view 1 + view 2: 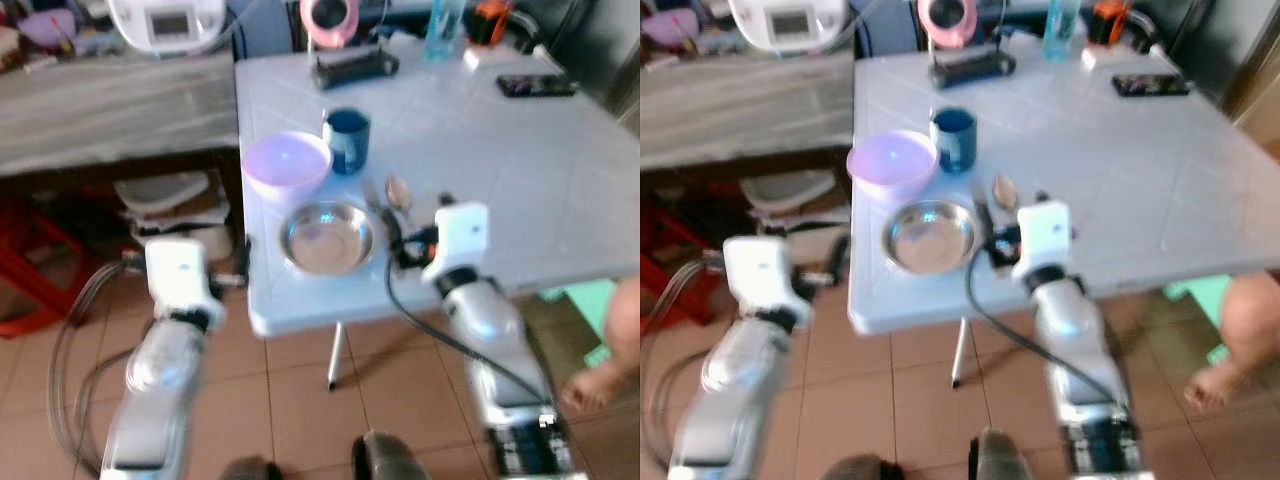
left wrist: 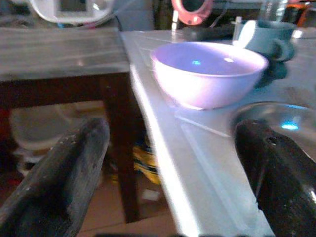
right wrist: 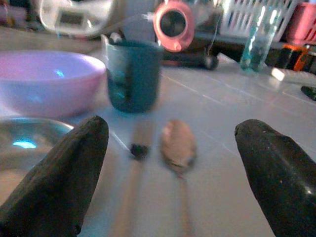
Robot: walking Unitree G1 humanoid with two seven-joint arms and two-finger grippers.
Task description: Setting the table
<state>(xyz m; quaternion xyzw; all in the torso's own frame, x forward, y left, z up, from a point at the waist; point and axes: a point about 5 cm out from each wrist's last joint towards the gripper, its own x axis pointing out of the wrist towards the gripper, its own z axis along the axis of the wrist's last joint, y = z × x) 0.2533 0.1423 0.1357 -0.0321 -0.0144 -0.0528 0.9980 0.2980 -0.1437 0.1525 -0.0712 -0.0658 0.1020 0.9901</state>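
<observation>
On the white table (image 1: 500, 170), near its front left corner, lie a shiny steel dish (image 1: 328, 237), a lilac bowl (image 1: 287, 163) behind it and a dark blue mug (image 1: 347, 140) to the bowl's right. A spoon (image 3: 177, 145) and a second thin utensil (image 3: 136, 148) lie right of the dish. My right gripper (image 3: 170, 133) is open, low over the table's front edge, with its fingers on either side of the spoon's line and apart from it. My left gripper (image 2: 170, 131) is open beside the table's left edge, pointing at the bowl (image 2: 207, 71).
A wooden side table (image 1: 110, 105) with a white rice cooker (image 1: 168, 22) stands to the left. A phone (image 1: 535, 86), a bottle (image 1: 445, 25) and a black object (image 1: 355, 65) sit at the table's far side. A person's foot (image 1: 600, 385) is at the right, a red stool (image 1: 30, 270) at the left.
</observation>
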